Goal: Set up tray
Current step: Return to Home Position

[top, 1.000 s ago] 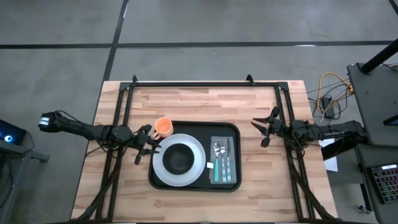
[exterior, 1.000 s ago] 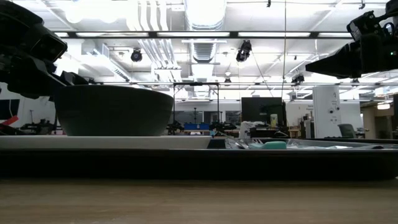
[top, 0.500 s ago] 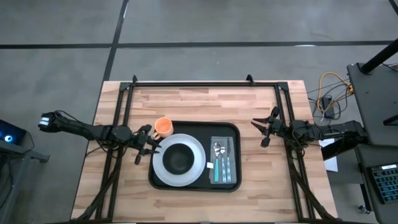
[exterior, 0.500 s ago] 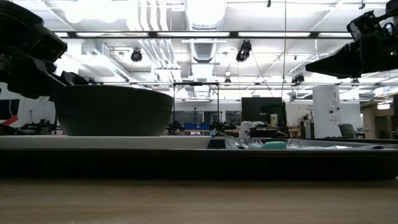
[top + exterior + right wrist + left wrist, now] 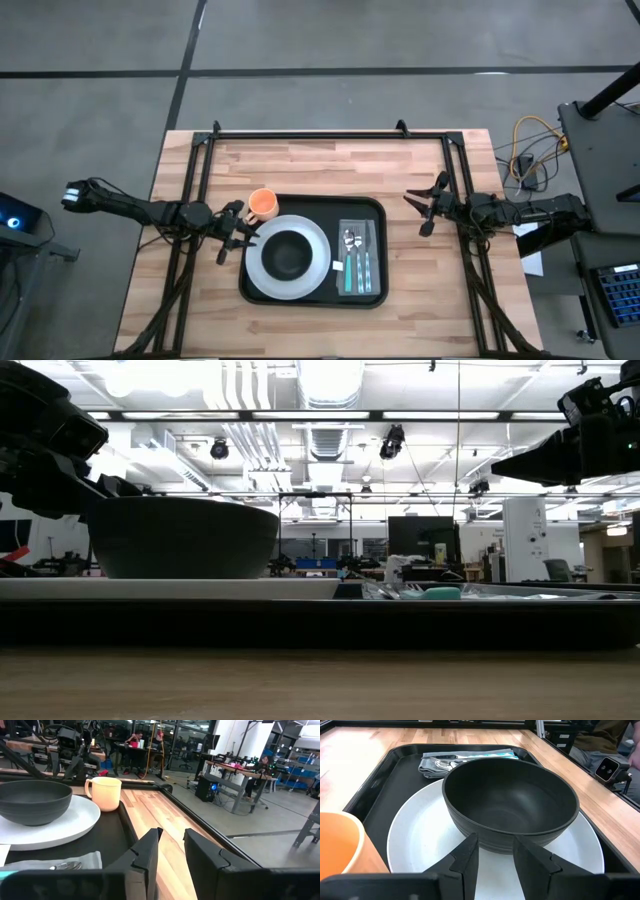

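The black tray (image 5: pixel 378 215) lies in the middle of the wooden table. On its left half a round white plate (image 5: pixel 256 272) carries a dark bowl (image 5: pixel 288 254) (image 5: pixel 510 802). On its right half a grey folded cloth (image 5: pixel 372 240) bears cutlery (image 5: pixel 356 262). An orange cup (image 5: pixel 263 205) stands at the tray's far left corner. My left gripper (image 5: pixel 236 234) is open, just left of the plate, pointing at the bowl (image 5: pixel 495 857). My right gripper (image 5: pixel 420 212) is open, right of the tray and above the table.
Black frame rails (image 5: pixel 200 170) (image 5: pixel 455 170) run along the table's left and right sides and its far edge. Bare wood (image 5: pixel 320 165) lies beyond the tray and in front of it. A cabinet with cables (image 5: pixel 600 150) stands off the table's right.
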Motion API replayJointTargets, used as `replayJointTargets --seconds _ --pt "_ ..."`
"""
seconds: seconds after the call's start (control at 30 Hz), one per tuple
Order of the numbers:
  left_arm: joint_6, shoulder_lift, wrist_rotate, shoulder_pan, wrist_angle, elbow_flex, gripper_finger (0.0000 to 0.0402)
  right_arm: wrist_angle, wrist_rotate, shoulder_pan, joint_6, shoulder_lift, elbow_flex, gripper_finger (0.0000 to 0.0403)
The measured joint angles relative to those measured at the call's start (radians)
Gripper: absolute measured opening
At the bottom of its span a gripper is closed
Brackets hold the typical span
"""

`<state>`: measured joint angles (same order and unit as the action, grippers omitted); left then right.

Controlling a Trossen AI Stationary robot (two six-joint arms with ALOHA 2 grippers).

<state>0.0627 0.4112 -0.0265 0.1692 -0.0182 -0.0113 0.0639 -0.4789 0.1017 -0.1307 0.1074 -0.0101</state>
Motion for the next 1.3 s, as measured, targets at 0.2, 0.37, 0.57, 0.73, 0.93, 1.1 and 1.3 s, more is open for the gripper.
replayJointTargets --seconds 0.2,0.37,0.57,0.73,0.93,1.1,1.3 --pt "0.000 0.000 0.000 0.000 0.000 0.000 0.0101 0.000 0.000 0.000 0.000 0.000 0.000 0.0079" --pt "0.000 0.000 0.000 0.000 0.000 0.000 0.0101 0.000 0.000 0.000 0.000 0.000 0.000 0.0071" --pt "0.000 0.000 0.000 0.000 0.000 0.000 0.0101 0.000 0.000 0.000 0.000 0.001 0.000 0.0069" --pt "0.000 0.000 0.000 0.000 0.000 0.000 0.0101 0.000 0.000 0.000 0.000 0.001 0.000 0.0075" --pt "0.000 0.000 0.000 0.000 0.000 0.000 0.0101 0.000 0.000 0.000 0.000 0.001 0.000 0.0083" --pt "0.000 0.000 0.000 0.000 0.000 0.000 0.0101 0.000 0.000 0.000 0.000 0.001 0.000 0.0083" --pt "0.000 0.000 0.000 0.000 0.000 0.000 0.0101 0.000 0.000 0.000 0.000 0.001 0.000 0.0072"
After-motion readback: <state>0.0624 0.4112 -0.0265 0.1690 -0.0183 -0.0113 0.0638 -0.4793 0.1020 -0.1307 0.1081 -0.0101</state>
